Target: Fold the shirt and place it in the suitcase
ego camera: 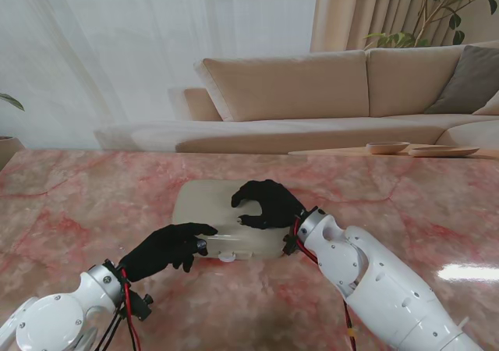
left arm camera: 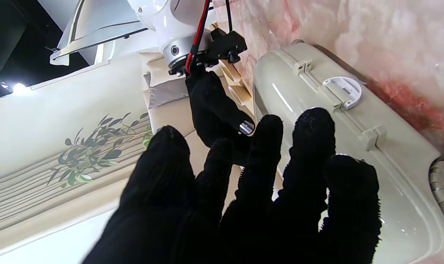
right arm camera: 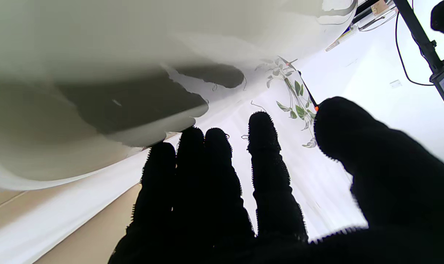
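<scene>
A small beige hard-shell suitcase (ego camera: pixel 204 203) lies shut on the pink marble table (ego camera: pixel 86 203). My right hand (ego camera: pixel 267 203) rests on top of its lid at the right side, fingers curved and holding nothing. My left hand (ego camera: pixel 167 248) reaches to the suitcase's near left edge, fingers spread, its fingertips hovering above the rim beside the white latch (ego camera: pixel 227 256). The left wrist view shows the suitcase's seam side (left arm camera: pixel 390 165) with that latch (left arm camera: pixel 342 92), my left hand (left arm camera: pixel 243 205) and the right hand (left arm camera: pixel 214 110) beyond. The lid (right arm camera: pixel 79 73) fills the right wrist view over my right hand (right arm camera: pixel 243 205). No shirt is visible.
A beige sofa (ego camera: pixel 312 93) stands beyond the table's far edge. Flat wooden trays (ego camera: pixel 421 148) lie at the far right. My right forearm (ego camera: pixel 374 281) crosses the table nearer to me on the right.
</scene>
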Tool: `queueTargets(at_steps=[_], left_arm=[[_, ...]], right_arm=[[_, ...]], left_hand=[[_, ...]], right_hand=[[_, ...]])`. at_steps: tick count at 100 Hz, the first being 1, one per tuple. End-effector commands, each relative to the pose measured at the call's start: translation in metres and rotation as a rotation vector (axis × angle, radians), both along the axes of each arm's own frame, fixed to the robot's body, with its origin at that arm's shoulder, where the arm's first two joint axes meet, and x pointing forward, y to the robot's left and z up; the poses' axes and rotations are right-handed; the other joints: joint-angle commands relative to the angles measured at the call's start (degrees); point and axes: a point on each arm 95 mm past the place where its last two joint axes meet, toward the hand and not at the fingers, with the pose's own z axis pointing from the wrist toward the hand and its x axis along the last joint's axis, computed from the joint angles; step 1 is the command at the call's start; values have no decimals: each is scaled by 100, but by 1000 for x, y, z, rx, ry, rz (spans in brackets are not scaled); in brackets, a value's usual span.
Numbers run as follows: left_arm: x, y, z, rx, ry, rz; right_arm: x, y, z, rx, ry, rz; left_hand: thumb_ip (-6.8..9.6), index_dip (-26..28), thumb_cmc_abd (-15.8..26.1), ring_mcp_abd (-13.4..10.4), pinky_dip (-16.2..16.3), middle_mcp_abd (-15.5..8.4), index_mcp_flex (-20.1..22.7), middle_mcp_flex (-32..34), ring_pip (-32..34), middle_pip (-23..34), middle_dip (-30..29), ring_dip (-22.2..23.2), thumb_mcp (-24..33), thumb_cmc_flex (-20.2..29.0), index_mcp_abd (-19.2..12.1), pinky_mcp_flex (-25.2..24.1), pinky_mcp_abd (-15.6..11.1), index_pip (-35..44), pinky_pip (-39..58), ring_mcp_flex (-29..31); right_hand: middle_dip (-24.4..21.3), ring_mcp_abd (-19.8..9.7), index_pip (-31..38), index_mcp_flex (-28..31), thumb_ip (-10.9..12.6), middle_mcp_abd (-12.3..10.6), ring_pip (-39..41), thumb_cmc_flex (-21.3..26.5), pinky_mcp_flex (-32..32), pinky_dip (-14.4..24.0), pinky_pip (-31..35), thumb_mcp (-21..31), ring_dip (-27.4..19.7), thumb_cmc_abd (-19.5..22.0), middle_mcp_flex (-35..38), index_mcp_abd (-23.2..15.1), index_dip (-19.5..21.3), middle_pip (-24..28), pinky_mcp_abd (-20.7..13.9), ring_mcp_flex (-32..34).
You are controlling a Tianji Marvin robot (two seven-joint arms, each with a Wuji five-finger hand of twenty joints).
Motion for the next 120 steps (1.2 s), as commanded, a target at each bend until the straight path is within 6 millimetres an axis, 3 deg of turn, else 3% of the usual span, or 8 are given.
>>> queueTargets(at_steps=[1,60,78,97,108,109,113,120], left_arm=[[-5,1,-11,4,47,-3],[-19,13,-40,11,262,-63],[-16,11,-52,-20,355,-99],[-11,7,-64,-33,437,-142],[-9,6,-71,-41,486,-152],[-8,6,-72,-41,490,-151],[-7,5,-75,-43,510,-153],[-6,4,-80,-50,537,-150]], right_arm=[[-7,-2,-26,-46,68,9],[-7,-5,-42,-129,42,72],[-9,-6,-41,-132,55,70],[-11,-7,-39,-133,63,69],[-11,-7,-40,-134,69,67],[-11,-7,-40,-134,69,67],[-11,-7,-40,-134,71,66],[-11,-7,-40,-135,73,66]], left_hand=[[62,-20,295,228,221,-38,99,228,361,191,104,108,-180,-35,74,201,91,50,456,259],[74,-222,396,175,368,-23,-120,539,1257,933,500,164,-178,-59,324,883,26,-103,1121,766],[93,-880,437,148,369,-384,-705,857,1853,1757,954,206,-164,91,773,1371,13,-621,1611,1200],[120,-1166,401,-88,-58,-831,-958,1242,2774,2755,1207,66,-140,356,1058,2192,-188,-676,2478,1867],[125,-1198,444,-191,-149,-812,-1041,1245,2963,2887,1242,67,-117,475,1059,2363,-282,-733,2656,1978],[125,-1204,460,-216,-173,-962,-1052,1274,3016,2945,1258,68,-114,526,1067,2422,-296,-742,2710,2014],[133,-1227,494,-249,-203,-1010,-1169,1268,3059,2972,1263,65,-87,615,1033,2466,-317,-798,2756,2039],[135,-1314,600,-403,-297,-1023,-1534,1198,3233,3052,1308,96,-45,1171,824,2543,-412,-967,2874,2062]], right_hand=[[26,219,112,80,-233,-43,13,-240,185,-80,1,-94,-117,101,13,-72,-12,-37,567,79],[58,181,192,315,-248,-107,100,-302,160,-31,60,-119,-138,167,166,-106,3,-5,479,60],[54,170,206,322,-244,-117,101,-288,159,-42,59,-45,-152,96,151,-138,2,-17,471,63],[53,143,220,302,-246,-139,92,-295,160,-49,57,-22,-163,86,130,-161,2,-18,470,58],[55,133,231,289,-248,-139,81,-286,151,-55,51,-34,-169,94,118,-163,2,-17,459,42],[54,135,232,287,-249,-142,79,-288,150,-56,49,-38,-169,93,110,-159,2,-20,454,38],[55,131,234,283,-249,-142,80,-285,150,-59,45,-43,-169,104,107,-160,2,-19,448,40],[57,140,234,275,-248,-135,76,-280,151,-61,43,-60,-169,109,103,-146,-1,-18,447,29]])
